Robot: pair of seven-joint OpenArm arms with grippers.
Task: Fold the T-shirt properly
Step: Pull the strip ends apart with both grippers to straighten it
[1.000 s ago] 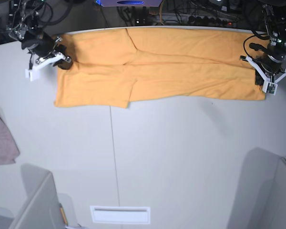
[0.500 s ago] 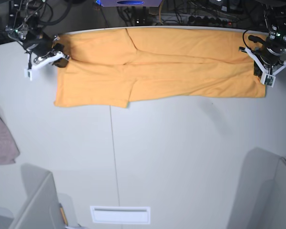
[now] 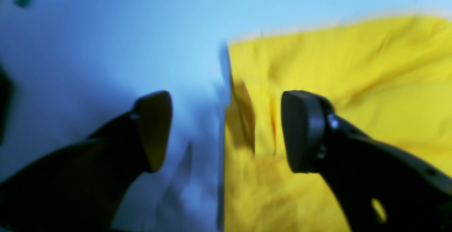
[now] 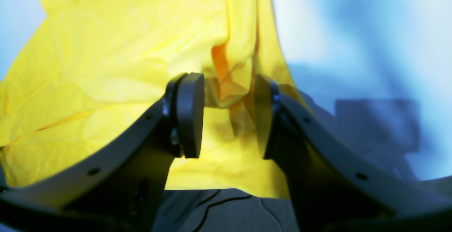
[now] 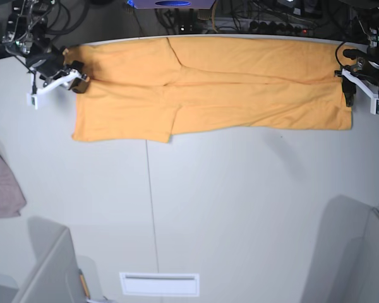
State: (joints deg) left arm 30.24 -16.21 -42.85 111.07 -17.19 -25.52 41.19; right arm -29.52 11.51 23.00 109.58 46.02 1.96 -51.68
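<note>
The left gripper point(image 3: 226, 129) has its two dark pads spread wide with nothing between them; the straight edge of the T-shirt point(image 3: 335, 83) runs up through the gap, one pad over bare table point(image 3: 106, 30) toward nine o'clock and the other over the yellow cloth toward three o'clock. A small raised pucker of fabric stands just at that edge, apart from both pads, though the picture is blurred. In the base view this left gripper point(image 5: 366, 85) sits at the three o'clock end of the T-shirt point(image 5: 240, 88), just beside the garment's short edge. The right gripper point(image 4: 227, 115) also has its jaws parted; a bunched, orange-shaded fold of the T-shirt point(image 4: 123, 48) lies in the gap, and whether the pads touch it cannot be told. The cloth spreads from there toward ten o'clock, with pale table point(image 4: 353, 20) toward two o'clock. In the base view the right gripper point(image 5: 72, 79) is at the nine o'clock end of the garment, which lies flat as a long folded band across the twelve o'clock edge of the white table point(image 5: 240, 208). A small mauve-pink cloth point(image 5: 1, 183) rests well apart at the nine o'clock edge of that view.
</note>
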